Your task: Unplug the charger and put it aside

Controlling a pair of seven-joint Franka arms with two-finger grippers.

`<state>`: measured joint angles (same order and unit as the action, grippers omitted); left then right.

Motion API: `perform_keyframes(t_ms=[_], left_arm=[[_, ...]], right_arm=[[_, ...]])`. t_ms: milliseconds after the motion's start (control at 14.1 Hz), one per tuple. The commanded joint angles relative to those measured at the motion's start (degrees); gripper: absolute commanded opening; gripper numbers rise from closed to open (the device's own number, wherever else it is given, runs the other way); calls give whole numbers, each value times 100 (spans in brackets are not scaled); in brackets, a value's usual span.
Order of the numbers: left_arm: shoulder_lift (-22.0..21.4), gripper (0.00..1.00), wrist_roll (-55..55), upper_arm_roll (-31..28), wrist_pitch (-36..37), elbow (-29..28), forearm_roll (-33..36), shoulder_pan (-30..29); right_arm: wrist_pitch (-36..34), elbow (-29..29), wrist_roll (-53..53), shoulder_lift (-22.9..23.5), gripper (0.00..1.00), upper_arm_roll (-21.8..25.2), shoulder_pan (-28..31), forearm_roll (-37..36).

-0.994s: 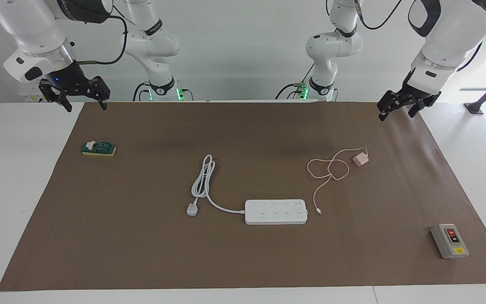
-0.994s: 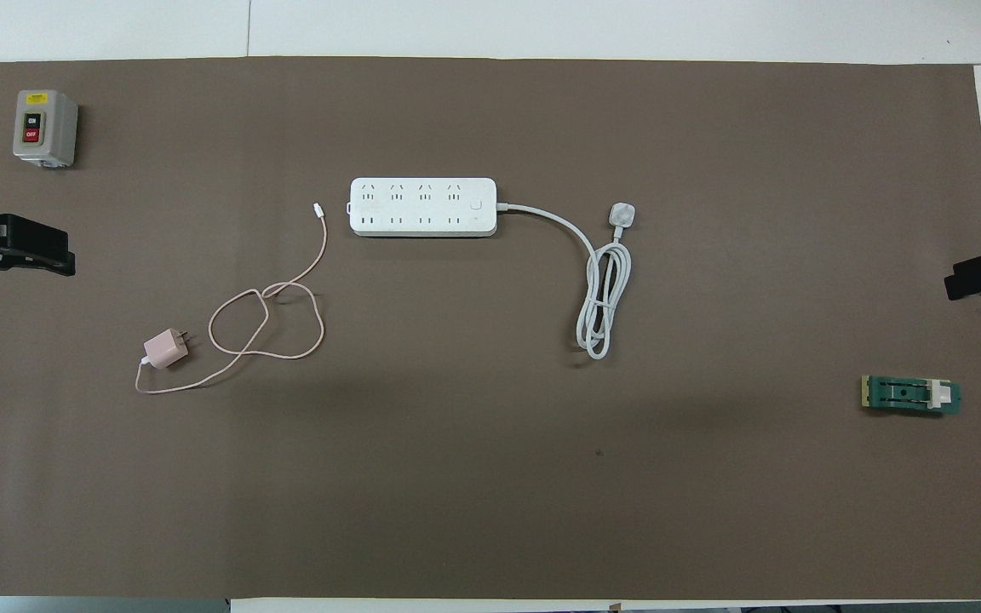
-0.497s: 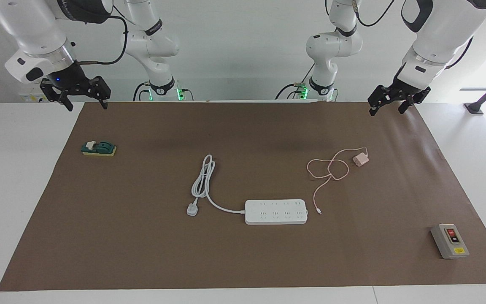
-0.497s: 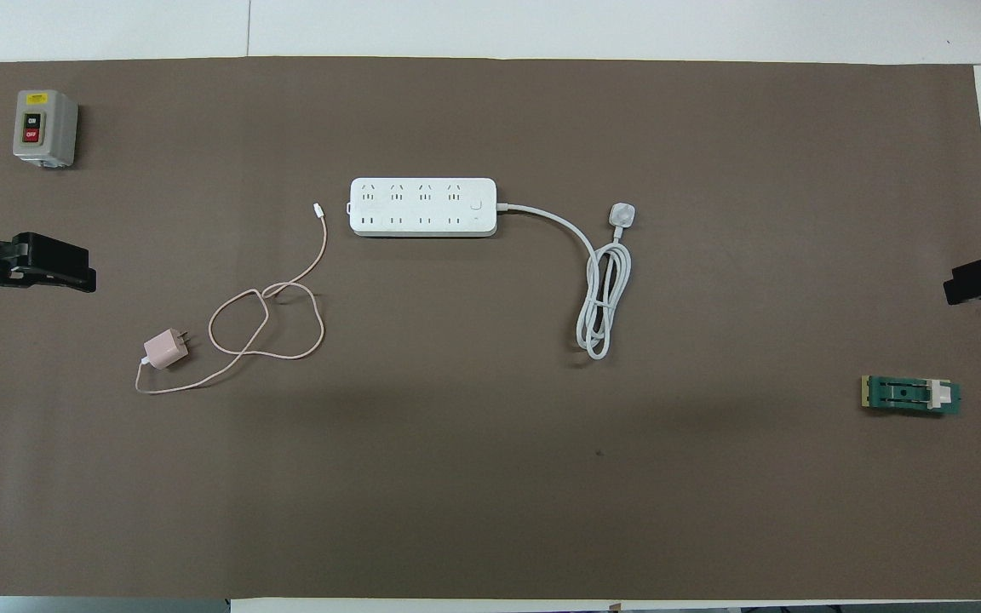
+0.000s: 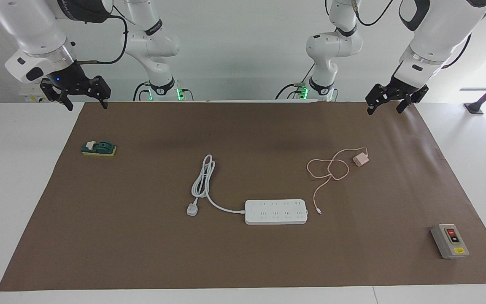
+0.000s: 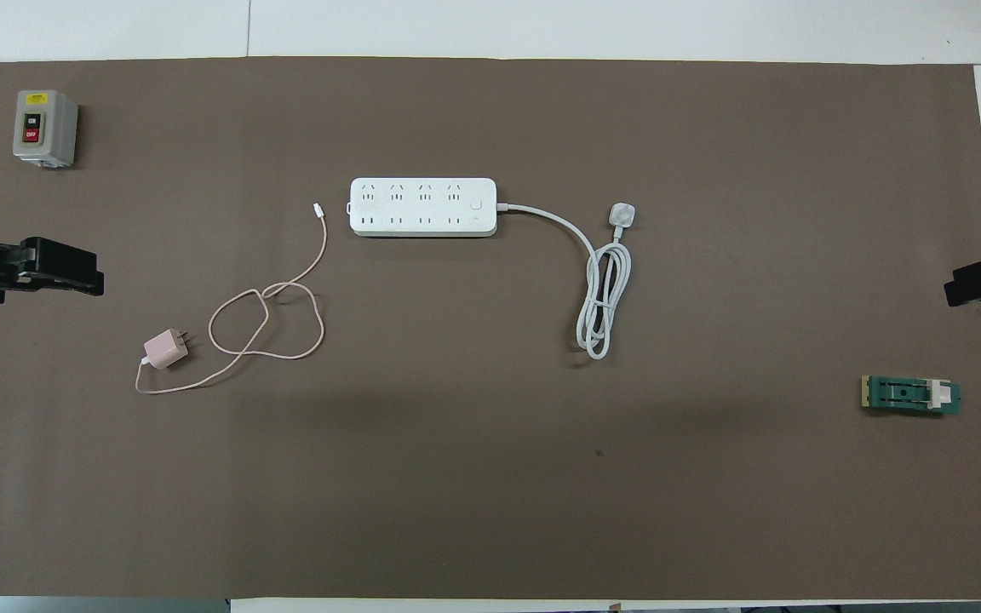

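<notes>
The charger [image 5: 360,160] [image 6: 165,349], a small pale pink cube, lies on the brown mat with its prongs bare. It is nearer to the robots than the white power strip [image 5: 276,211] [image 6: 422,207] and toward the left arm's end. Its thin pink cable [image 6: 324,243] loops across the mat, and the free tip ends beside the strip. Nothing is plugged into the strip's sockets. My left gripper [image 5: 384,109] hangs open and empty over the mat at the left arm's end, well above the charger. Over the middle of the mat's edge at the right arm's end my right gripper [image 5: 87,107] waits open, also empty.
A grey switch box [image 5: 449,240] [image 6: 45,128] with red and black buttons stands at the mat's corner farthest from the robots, at the left arm's end. A green part on a yellow base [image 5: 98,148] [image 6: 910,395] lies near the right arm. The strip's thick white cord and plug [image 5: 192,209] lie coiled beside it.
My left gripper has drifted a little toward the middle of the table. The right arm, charger and strip have not moved.
</notes>
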<state>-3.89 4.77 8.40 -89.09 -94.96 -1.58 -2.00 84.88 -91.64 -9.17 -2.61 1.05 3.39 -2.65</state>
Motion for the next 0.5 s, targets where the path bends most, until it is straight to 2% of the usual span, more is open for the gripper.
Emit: perform_keyframes(t_ms=[0,426], left_arm=[[-121,100,-82,-57,59,-120,-9,42],[-121,100,-82,-49,129,-120,193,42]], right_arm=[[-41,-161,100,-152,100,-105,75,1],[-33,-161,82,-152,100,-105,66,1]])
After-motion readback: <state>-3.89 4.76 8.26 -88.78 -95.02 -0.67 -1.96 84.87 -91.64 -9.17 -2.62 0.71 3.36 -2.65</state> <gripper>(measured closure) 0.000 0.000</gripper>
